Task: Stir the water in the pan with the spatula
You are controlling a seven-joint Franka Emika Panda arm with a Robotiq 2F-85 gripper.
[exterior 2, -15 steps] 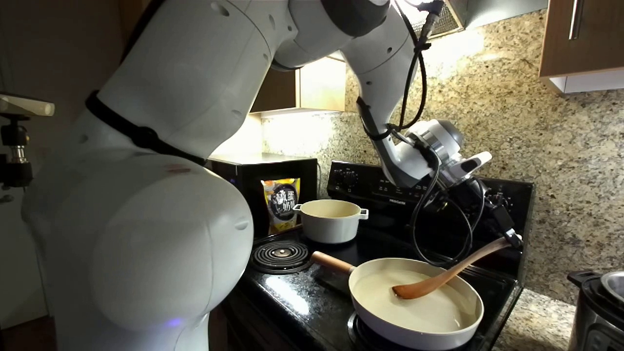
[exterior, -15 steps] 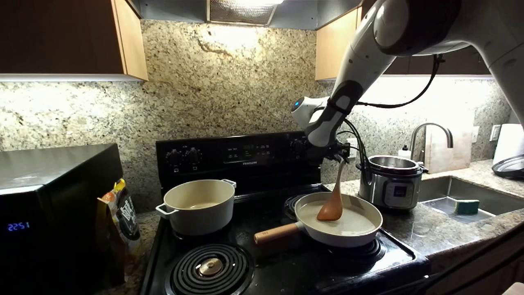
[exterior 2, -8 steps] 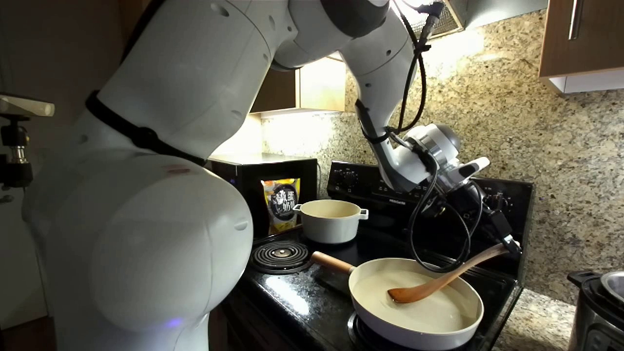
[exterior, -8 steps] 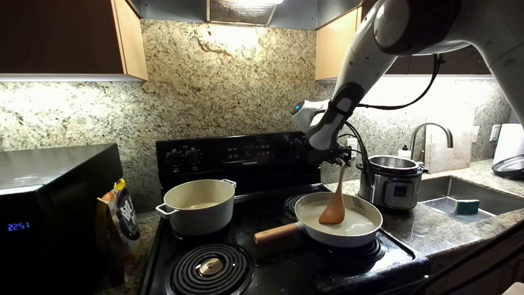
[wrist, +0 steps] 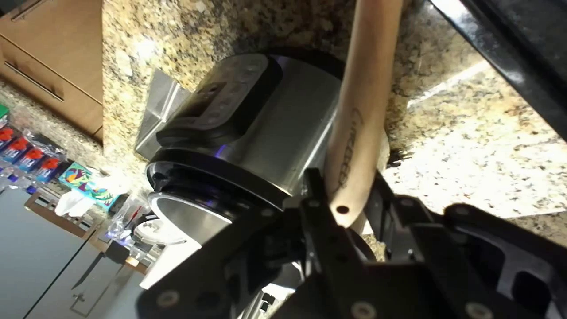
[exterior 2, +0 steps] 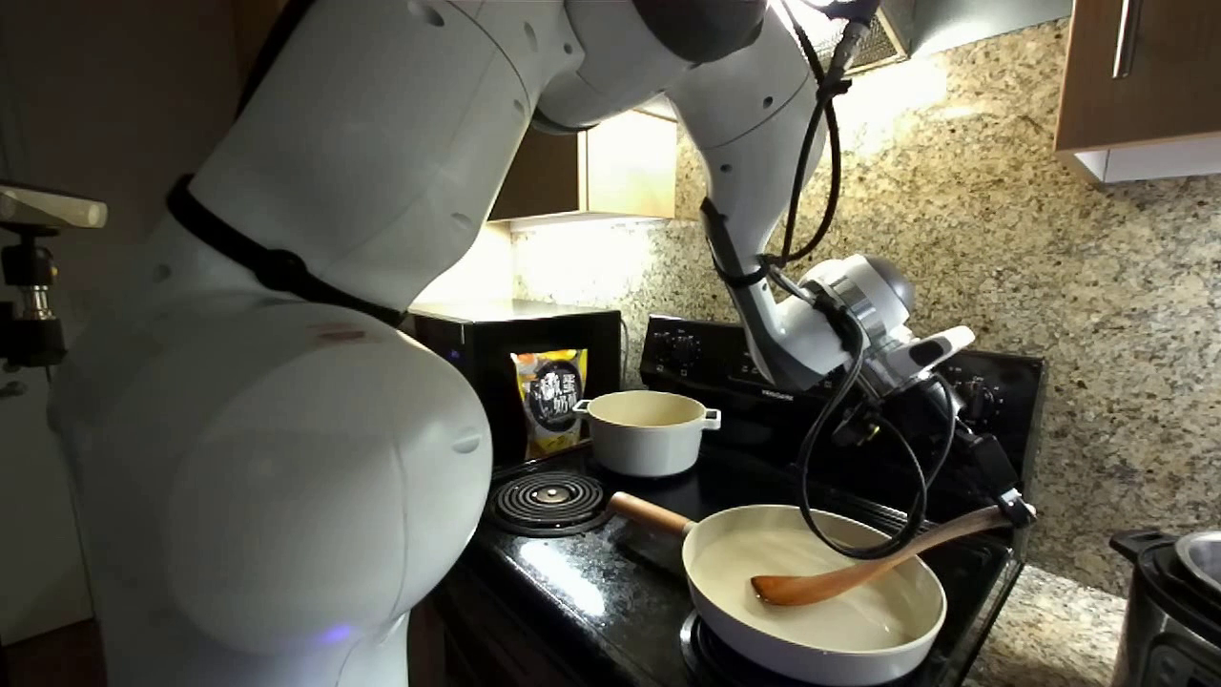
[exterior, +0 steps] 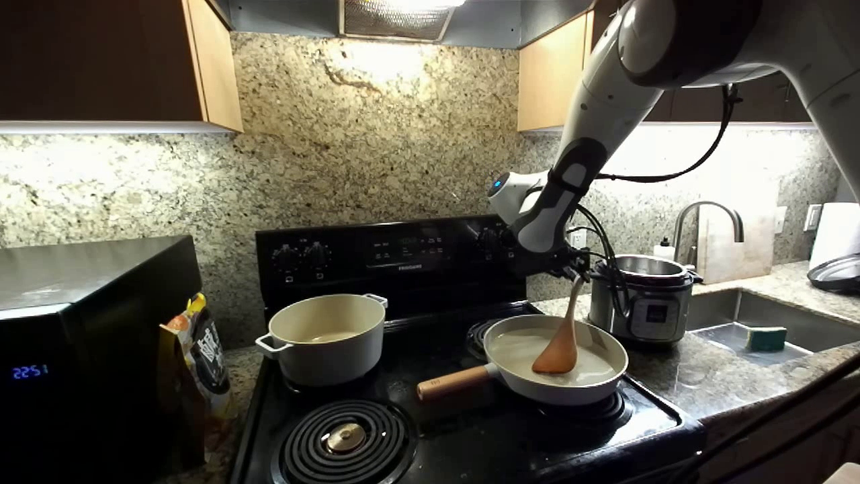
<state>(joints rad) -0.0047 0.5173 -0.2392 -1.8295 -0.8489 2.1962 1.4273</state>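
Tool (wrist: 347, 179) pinches the spatula (exterior: 566, 334), whose lettering (wrist: 348, 148) only the wrist view shows, its blade (exterior 2: 796, 589) apparently in water (exterior 2: 830, 625).

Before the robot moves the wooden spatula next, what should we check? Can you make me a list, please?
1. Gripper shut on the spatula: ok, it has the end opposite the blade.
2. Blade inside the pan: ok, both exterior views show it there.
3. Water in the pan: ok, a pale, shallow layer.
4. Pan sitting on its burner: ok.
5. Black cable clear of the pan: cannot tell, because its loop crosses the rim in an exterior view but may only hang in front of it.
6. Burner turned off: cannot tell, no heat or flame shows.
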